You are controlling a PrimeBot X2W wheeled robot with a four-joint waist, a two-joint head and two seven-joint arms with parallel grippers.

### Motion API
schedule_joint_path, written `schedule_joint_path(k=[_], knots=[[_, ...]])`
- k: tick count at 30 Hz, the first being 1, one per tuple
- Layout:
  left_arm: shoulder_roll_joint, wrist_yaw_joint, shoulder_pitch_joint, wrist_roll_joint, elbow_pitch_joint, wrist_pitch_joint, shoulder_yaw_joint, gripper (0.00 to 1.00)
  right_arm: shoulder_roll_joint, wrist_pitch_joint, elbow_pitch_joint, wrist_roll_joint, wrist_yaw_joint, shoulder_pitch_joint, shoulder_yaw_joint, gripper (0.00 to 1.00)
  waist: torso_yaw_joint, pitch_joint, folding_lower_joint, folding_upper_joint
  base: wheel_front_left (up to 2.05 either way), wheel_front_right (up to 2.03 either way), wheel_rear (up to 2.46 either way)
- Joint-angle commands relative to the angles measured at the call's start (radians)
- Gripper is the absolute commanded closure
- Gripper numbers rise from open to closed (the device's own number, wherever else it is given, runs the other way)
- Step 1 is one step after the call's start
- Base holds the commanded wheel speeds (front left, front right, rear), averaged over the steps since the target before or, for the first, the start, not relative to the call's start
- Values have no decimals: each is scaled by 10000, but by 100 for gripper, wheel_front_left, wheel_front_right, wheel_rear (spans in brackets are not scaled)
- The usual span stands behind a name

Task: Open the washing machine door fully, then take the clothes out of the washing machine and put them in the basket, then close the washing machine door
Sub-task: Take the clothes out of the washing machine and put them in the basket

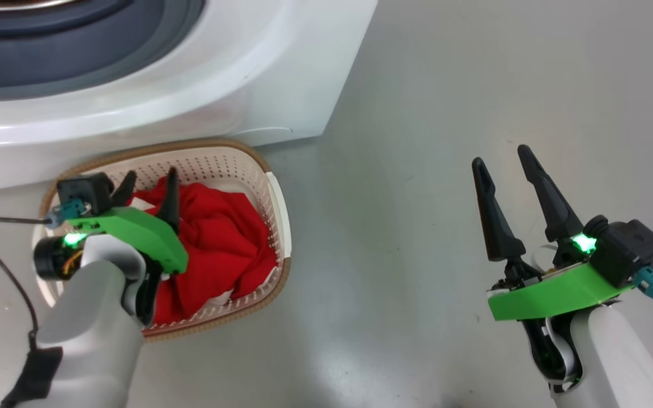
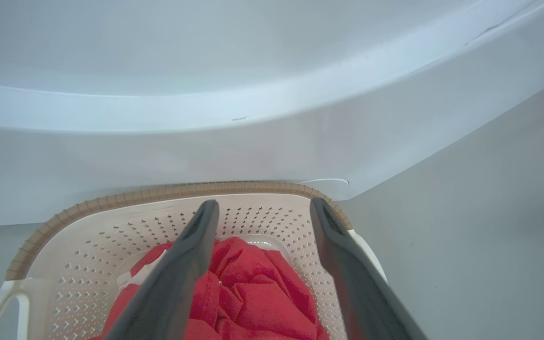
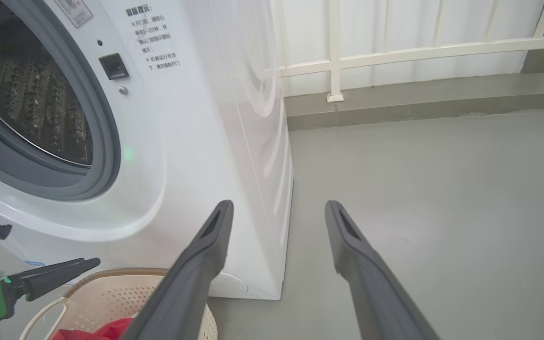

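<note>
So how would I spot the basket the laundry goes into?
Find the big white washing machine; on the grey floor at the foot of its front sits the basket. It is cream perforated plastic with a brown woven-look rim, red clothes heaped inside, the left tool open above it.

— Supporting surface?
— Logged: floor [image 1: 445, 113], smooth grey, slightly glossy, faint scuffs.
— Standing directly on it?
— Entry 1: washing machine [image 1: 190, 85], white, at 11 o'clock in the head view, base flat on the grey.
— Entry 2?
— Logged: basket [image 1: 213, 161], cream, perforated, brown woven-look rim, at 9 o'clock. Set just beside the appliance's front base, appliance at its 12 o'clock. Contact not discernible.
</note>
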Motion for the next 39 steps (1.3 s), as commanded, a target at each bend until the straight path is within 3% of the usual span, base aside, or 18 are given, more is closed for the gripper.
schedule_joint_path(k=[1, 22, 31, 39], knots=[[214, 71, 390, 36, -453, -160, 298, 0, -1, -63, -188, -146, 62, 299, 170, 0, 163, -219, 0, 0, 0, 0, 0], [-41, 1407, 4300, 1652, -7105, -215, 2040, 0, -1, -63, 54, -819, 62, 706, -148, 0, 929, -1921, 0, 0, 0, 0, 0], [-183, 1499, 5597, 2272, -8884, -215, 2647, 0, -1, -63, -14, -1420, 62, 1027, -312, 0, 1139, -2633, 0, 0, 0, 0, 0], [-284, 1196, 6777, 2528, -9853, -216, 3105, 0, -1, -63, -153, -1903, 62, 1446, -460, 0, 1201, -3363, 0, 0, 0, 0, 0]])
